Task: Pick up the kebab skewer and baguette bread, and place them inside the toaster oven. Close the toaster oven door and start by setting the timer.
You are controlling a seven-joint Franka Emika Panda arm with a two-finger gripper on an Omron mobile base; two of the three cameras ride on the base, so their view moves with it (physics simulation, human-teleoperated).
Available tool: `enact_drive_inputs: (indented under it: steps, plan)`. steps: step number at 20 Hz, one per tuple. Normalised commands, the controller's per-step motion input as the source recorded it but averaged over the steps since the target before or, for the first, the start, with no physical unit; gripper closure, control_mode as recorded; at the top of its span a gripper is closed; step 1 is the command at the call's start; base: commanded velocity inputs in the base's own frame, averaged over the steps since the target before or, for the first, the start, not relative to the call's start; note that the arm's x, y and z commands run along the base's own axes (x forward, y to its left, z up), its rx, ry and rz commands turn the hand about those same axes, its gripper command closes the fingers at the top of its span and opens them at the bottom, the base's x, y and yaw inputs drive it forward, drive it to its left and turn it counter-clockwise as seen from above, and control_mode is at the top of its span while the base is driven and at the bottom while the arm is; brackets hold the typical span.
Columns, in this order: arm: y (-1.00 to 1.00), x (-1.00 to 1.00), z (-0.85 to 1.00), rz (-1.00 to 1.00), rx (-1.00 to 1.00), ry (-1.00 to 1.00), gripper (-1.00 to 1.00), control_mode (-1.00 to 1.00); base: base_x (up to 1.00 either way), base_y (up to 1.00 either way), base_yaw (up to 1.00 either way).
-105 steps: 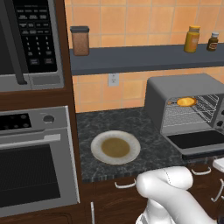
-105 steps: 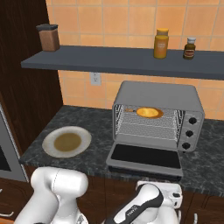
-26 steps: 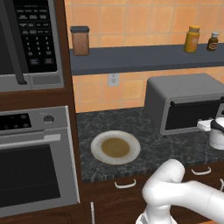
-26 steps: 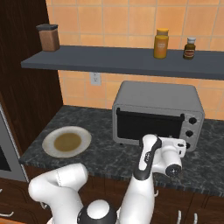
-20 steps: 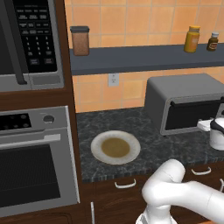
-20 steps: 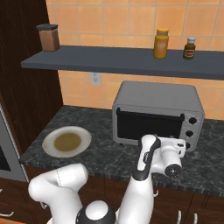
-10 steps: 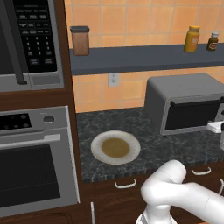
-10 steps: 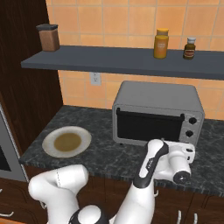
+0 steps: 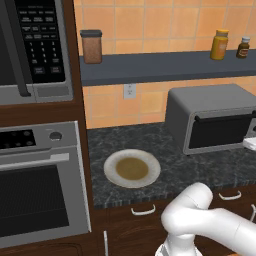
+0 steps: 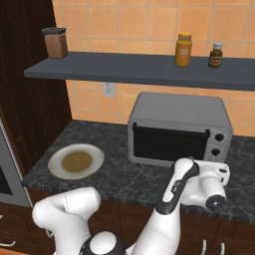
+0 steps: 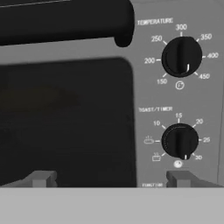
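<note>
A white robot arm reaches across the dark stone tabletop [image 10: 124, 182], its end effector [image 11: 109, 179] spread wide and holding nothing, fingertips [image 11: 41, 178] standing apart just in front of the toaster oven [image 10: 179, 127]. Directly ahead of the hand, the toaster oven door [image 11: 65, 118] is shut, its bar handle [image 11: 65, 22] running across the top of the dark glass. To the right of the glass sit the temperature knob [image 11: 181, 57] and, below it, the timer knob [image 11: 180, 141], whose pointer appears to lie near the high end of its scale, though whether it has been set cannot be told for certain. Only a faint shape can be made out through the glass, so the kebab skewer and the baguette bread are presumably inside. Farther left, the plate [image 9: 132, 168] lies bare on the tabletop. Judging by this, loading and closing look done, leaving at most the timer to confirm. Jars line the shelf [image 10: 149, 69] above.
</note>
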Motion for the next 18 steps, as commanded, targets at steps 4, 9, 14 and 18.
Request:
enact_drive_inputs:
  steps: [4,9,14,18]
  plan:
    - [-0.24,0.0,0.1,0.0,0.0,0.01,-1.0,-1.0,0.0,0.0,0.0]
    - [-0.23,0.0,0.04,-0.02,0.0,0.07,-1.0,-1.0,0.0,0.0,0.0]
    - [-0.14,0.03,0.01,-0.01,0.0,0.05,-1.0,-1.0,0.0,0.0,0.0]
    - [-0.16,0.24,0.04,0.0,0.0,0.01,-1.0,-1.0,0.0,0.0,0.0]
